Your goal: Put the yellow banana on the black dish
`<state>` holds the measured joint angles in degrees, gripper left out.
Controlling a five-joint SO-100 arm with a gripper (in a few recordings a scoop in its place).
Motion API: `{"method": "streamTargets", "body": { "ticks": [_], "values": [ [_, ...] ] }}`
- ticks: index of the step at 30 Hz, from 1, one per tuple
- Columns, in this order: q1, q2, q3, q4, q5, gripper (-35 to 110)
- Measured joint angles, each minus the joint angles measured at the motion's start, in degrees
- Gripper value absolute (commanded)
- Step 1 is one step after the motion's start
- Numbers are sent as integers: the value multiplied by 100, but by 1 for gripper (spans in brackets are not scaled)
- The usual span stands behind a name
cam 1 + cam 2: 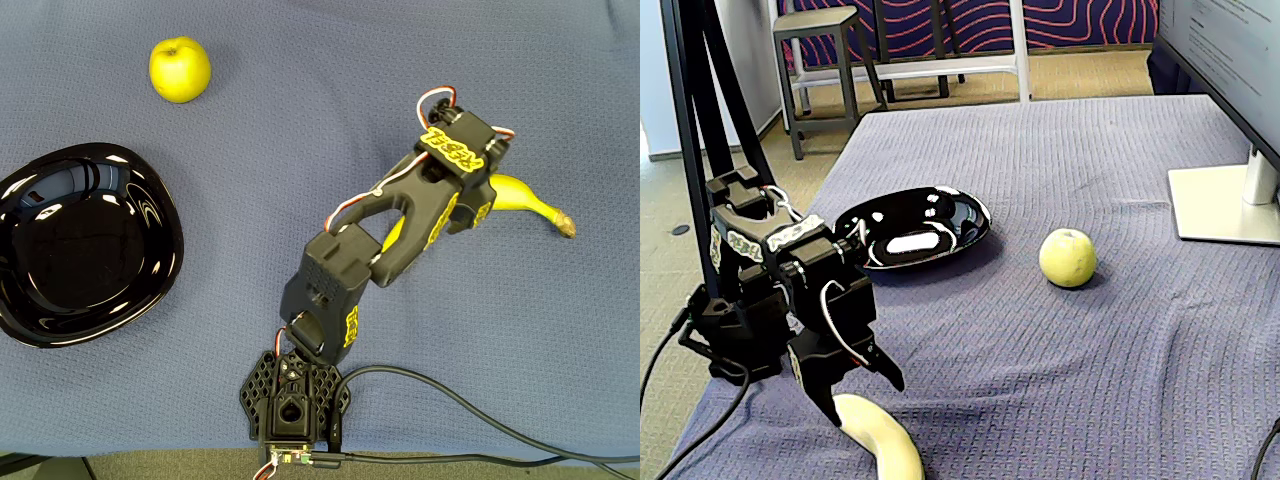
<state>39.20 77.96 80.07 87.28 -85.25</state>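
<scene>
Blue-grey woven cloth covers the desk point(330, 90) on which all items lie. Black, with yellow lettering on its links, the arm point(340, 270) rises from a base at the near edge in the overhead view and reaches toward the right side of that picture. Its pincer point(862, 392) points down at the cloth; in the fixed view the two dark fingers point(888, 372) stand visibly apart, above the middle of the yellow banana point(883, 440), with nothing clamped between them. Whether a finger touches the fruit cannot be told.

The yellow banana lies flat on the cloth at the right in the overhead view point(525, 197), partly hidden under the wrist, its brown stem tip pointing to the right edge. The black dish point(80, 245) sits at the far left of the overhead view, glossy and reflective, with nothing in it, well apart from the banana. In the fixed view the dish point(915, 228) lies behind the arm, toward the middle of the desk.

A round yellow-green apple point(180, 69) rests at the upper left of the overhead view, beyond the dish; in the fixed view it point(1068, 257) lies to the right of the dish. A black cable point(480, 420) runs from the base along the near edge. A monitor foot point(1225, 205) stands at the right of the fixed view.
</scene>
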Motion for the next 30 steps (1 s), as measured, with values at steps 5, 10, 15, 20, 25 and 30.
{"method": "streamTargets", "body": {
  "ticks": [5,10,15,20,25,30],
  "values": [
    [114,-105,9,-149,0,32],
    [141,-299,9,-299,0,32],
    [158,-448,62,-466,0,31],
    [246,-650,97,-650,0,32],
    [308,-782,97,-782,0,30],
    [272,-826,105,-844,-35,28]
  ]
}}
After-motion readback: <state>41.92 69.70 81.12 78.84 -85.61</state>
